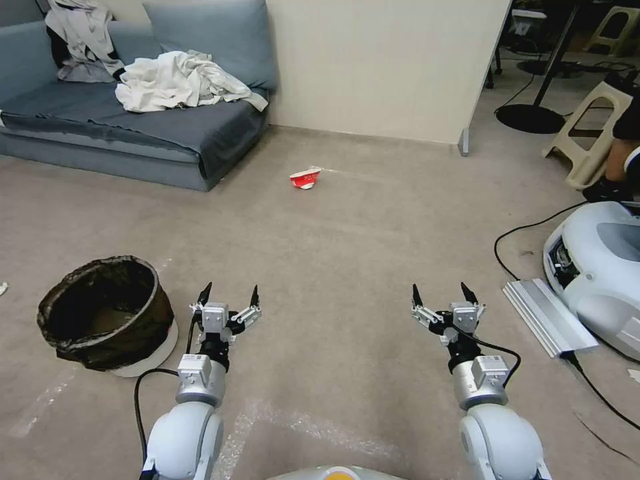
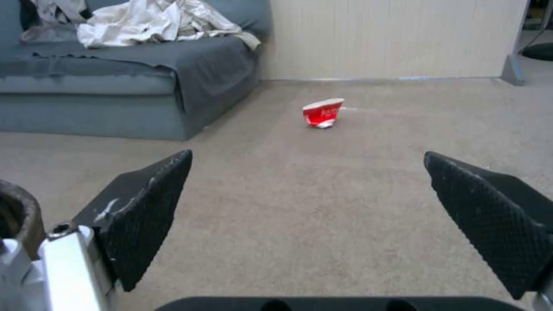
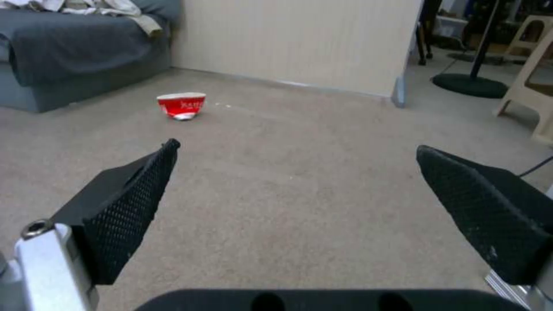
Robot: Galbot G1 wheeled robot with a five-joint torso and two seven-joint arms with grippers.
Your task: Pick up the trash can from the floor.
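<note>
The trash can (image 1: 110,313), a small white bin lined with a crinkly dark bag, stands upright on the floor (image 1: 333,253) at the near left. Its dark rim (image 2: 14,207) shows at the edge of the left wrist view. My left gripper (image 1: 230,293) hovers just to the right of the can, open and holding nothing, with beige carpet between its black fingertips (image 2: 155,203). Farther right my right gripper (image 1: 440,293) is also open and holds nothing, carpet visible between its fingertips (image 3: 132,203).
A crushed red-and-white paper cup (image 1: 305,179) lies on the carpet ahead. A grey-blue sofa (image 1: 133,127) with clothes sits at the far left, a beige wall panel (image 1: 387,67) behind. A white machine (image 1: 600,267), a metal rail (image 1: 550,317) and cables lie at the right.
</note>
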